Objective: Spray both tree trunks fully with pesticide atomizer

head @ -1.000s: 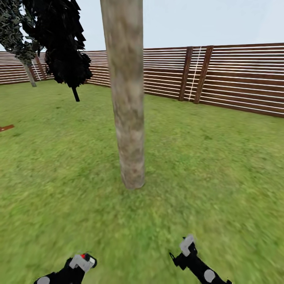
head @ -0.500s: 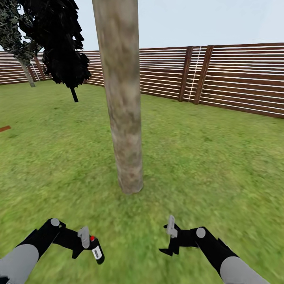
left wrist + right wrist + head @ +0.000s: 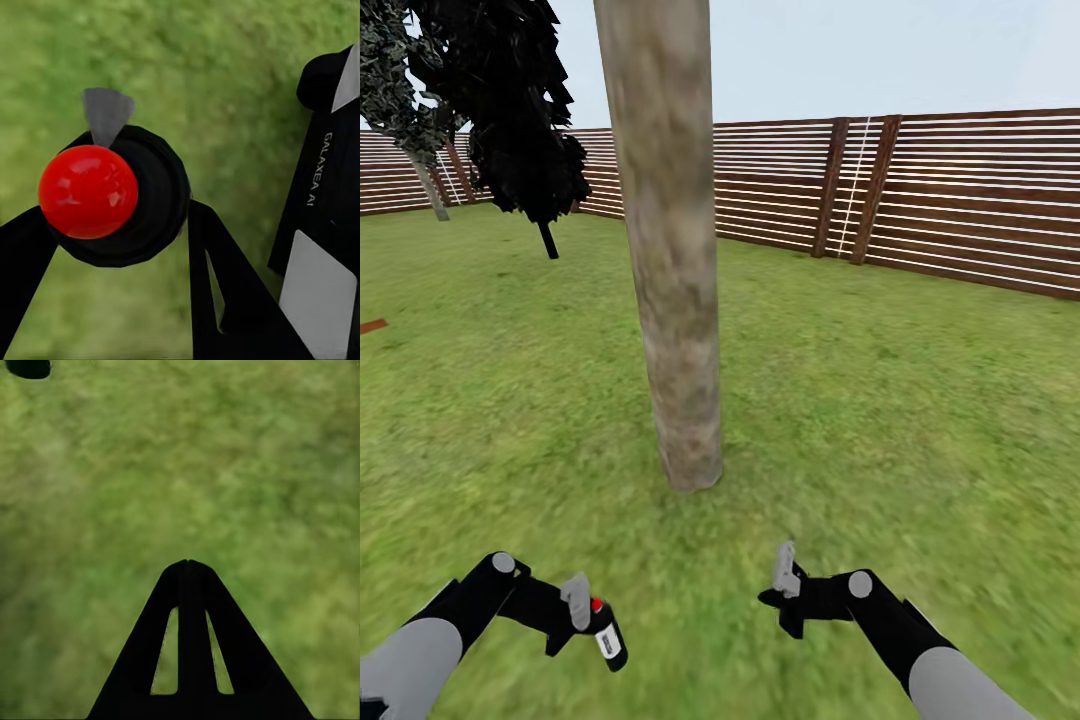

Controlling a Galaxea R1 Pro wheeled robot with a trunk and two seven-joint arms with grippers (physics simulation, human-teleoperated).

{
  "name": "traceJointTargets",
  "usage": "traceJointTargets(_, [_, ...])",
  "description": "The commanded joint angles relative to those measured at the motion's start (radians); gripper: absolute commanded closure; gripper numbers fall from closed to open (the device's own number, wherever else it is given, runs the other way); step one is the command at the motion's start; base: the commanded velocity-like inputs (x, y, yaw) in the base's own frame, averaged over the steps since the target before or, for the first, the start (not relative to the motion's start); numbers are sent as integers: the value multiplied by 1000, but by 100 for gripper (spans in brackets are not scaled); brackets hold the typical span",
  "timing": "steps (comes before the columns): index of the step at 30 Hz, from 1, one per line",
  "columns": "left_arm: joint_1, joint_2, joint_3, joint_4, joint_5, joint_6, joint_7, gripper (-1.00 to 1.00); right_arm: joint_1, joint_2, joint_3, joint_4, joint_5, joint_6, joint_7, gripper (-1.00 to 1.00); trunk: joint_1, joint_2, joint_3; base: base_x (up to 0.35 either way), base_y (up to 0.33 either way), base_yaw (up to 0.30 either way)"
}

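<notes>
**Pesticide atomizer held, robot halted at the trunk**

Pesticide atomizer (image 3: 606,632) sits clamped in the left gripper (image 3: 582,612), red top up, white label facing the camera. In the head view, the whole picture has barely shifted over the last half second, whereas it moved only a little before that, so the base has likely stopped; both arms have swung up from the frame's bottom edge. That puts the tree trunk (image 3: 668,250) straight ahead of the fingers, near enough, I judge, to start spraying. No white specks of pesticide show on the bark. The right gripper (image 3: 786,583) carries nothing. The fence (image 3: 960,200) and a dark tree (image 3: 520,120) stand well beyond; only the lawn (image 3: 880,420) lies between fingers and trunk.

Left wrist view: the red cap (image 3: 88,191) lies between the black fingers (image 3: 225,285), nozzle apparently aimed away from them.

Right wrist view: the fingers (image 3: 187,645) are pressed together over grass.
</notes>
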Motion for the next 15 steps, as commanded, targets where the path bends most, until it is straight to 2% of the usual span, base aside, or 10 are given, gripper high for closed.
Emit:
traceJointTargets(1, [-1, -10, 4, -1, -29, -9, -2, 100, 0, 11, 3, -1, 9, -6, -1, 100, 0, 0, -1, 0, 0, 0])
traceJointTargets(5, [-1, -72, 6, -1, -140, -7, -1, 100, 0, 64, 5, -2, 13, -6, 0, 100, 0, 0, -1, 0, 0, 0])
traceJointTargets(7, [-1, -102, 6, -2, -163, -6, 0, 100, 0, 84, 7, -20, 13, -6, 0, 100, 0, 0, -1, 0, 0, 0])
traceJointTargets(9, [-2, -127, 5, -4, -169, -6, 6, 100, 0, 103, 7, -35, 17, -6, 0, 100, 0, 0, -1, 0, 0, 0])
traceJointTargets(11, [-2, -143, 4, -4, -172, -6, 40, 100, 0, 119, 7, -39, 17, -6, 0, 100, 0, 0, -1, 0, 0, 0])
traceJointTargets(12, [-2, -149, 4, -5, -184, -6, 67, 100, 0, 127, 7, -41, 18, -6, 0, 100, 0, 0, -1, 0, 0, 0])
traceJointTargets(14, [-2, -160, 5, -5, -223, -4, 82, 100, 0, 132, 7, -41, 18, -6, 0, 100, 0, 0, -1, 0, 0, 0])
traceJointTargets(15, [-2, -174, 5, -5, -245, -3, 85, 100, 0, 133, 7, -41, 18, -6, 0, 100, 0, 0, -1, 0, 0, 0])
